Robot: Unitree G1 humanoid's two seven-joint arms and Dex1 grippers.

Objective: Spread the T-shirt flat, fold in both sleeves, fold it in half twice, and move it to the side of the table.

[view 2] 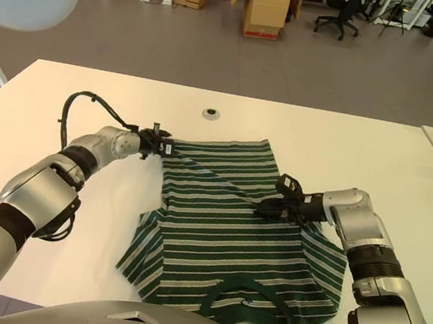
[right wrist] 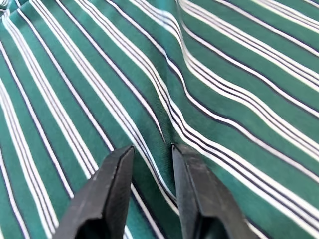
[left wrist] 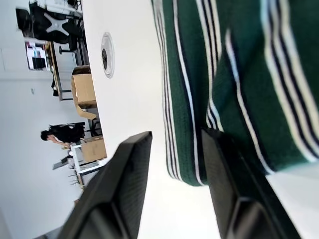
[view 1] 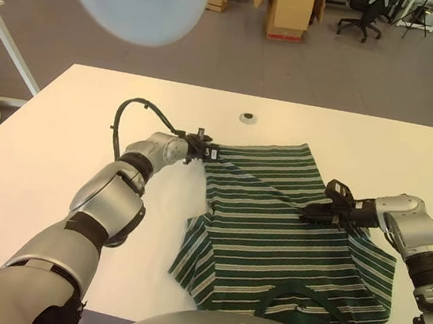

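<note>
Plainly limp and light, the T-shirt wants pinching at its corners. The left gripper gapes, gripping nothing, at the eleven-o'clock corner. The right gripper, narrowly parted, sits mid-cloth.

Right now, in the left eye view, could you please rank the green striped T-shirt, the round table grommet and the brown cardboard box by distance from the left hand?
From the left hand:
1. Green striped T-shirt: its corner is at the hand.
2. Round table grommet: farther out, slightly right.
3. Brown cardboard box: farthest back, open-topped.

T-shirt cut off by wrist-view edges
</note>
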